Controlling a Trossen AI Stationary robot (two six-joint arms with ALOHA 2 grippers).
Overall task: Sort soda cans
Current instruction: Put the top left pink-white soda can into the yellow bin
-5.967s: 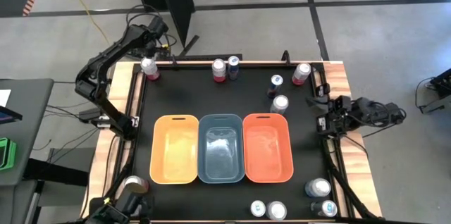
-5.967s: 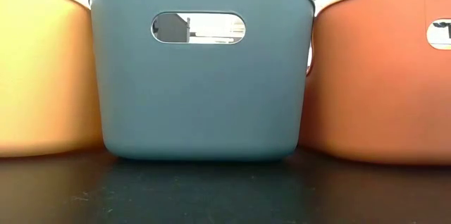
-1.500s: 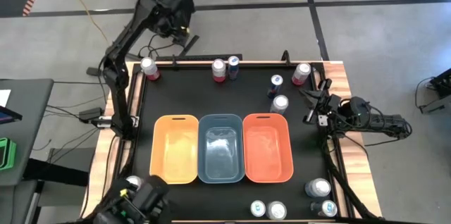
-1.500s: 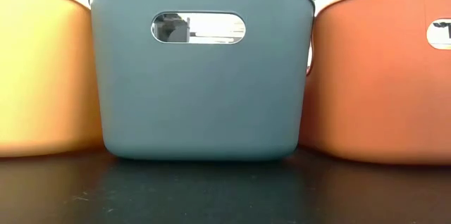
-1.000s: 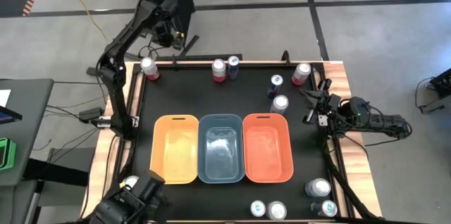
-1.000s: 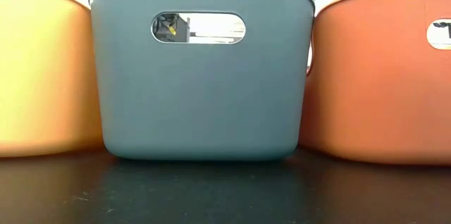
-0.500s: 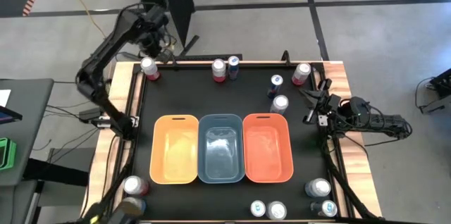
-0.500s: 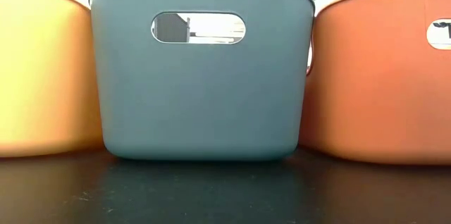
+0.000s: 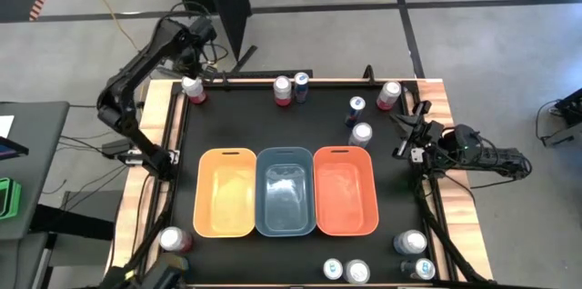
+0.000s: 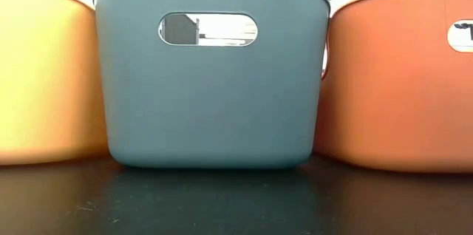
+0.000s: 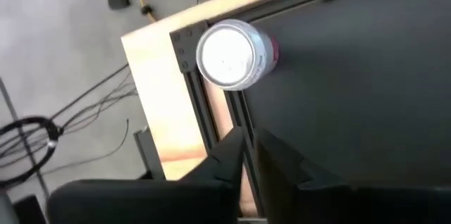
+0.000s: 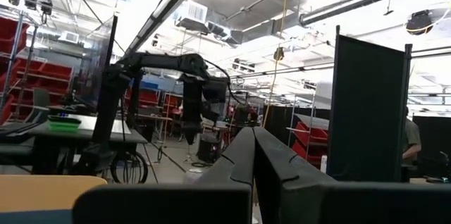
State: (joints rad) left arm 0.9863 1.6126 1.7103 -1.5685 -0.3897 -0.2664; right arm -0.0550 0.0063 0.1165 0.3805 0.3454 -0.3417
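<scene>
- Where the high view takes in the whole table [image 9: 227, 125], eleven soda cans can be counted – all upright, all outside the bins.
- Five cans stand along the upper edge: red can [image 9: 191, 88] at upper left, a red [image 9: 283, 90] and blue [image 9: 301, 85] pair touching at centre, a dark blue can [image 9: 356, 107], and a red one [image 9: 389, 94] at upper right.
- One silver can [image 9: 361, 134] stands just above the red-orange bin.
- One can [image 9: 170, 239] stands at lower left. Four sit at lower right: [image 9: 411, 242], [image 9: 421, 269], [image 9: 333, 271], [image 9: 357, 273], the last two near the frame's bottom edge.
- Three bins sit side by side at centre: orange bin [image 9: 225, 154], blue bin [image 9: 285, 153], red-orange bin [image 9: 346, 153]. No can shows inside any of them.
- Two arms. The left gripper [image 9: 196, 64] hangs just above the upper-left red can [image 11: 232, 55] – fingers pinched almost together, holding nothing.
- The right gripper [image 9: 404, 134] lies at the table's right edge, clenched on nothing; its wrist view looks past the gripper [image 12: 252, 134] into the room.
- Hidden: the low view shows only bin walls [image 10: 211, 102] and dark bits of the arms above them, with the outer two bins cut off and no cans in view.
- Hard to make out: labels on the can bodies, and a dark shape at the high view's bottom left.
</scene>
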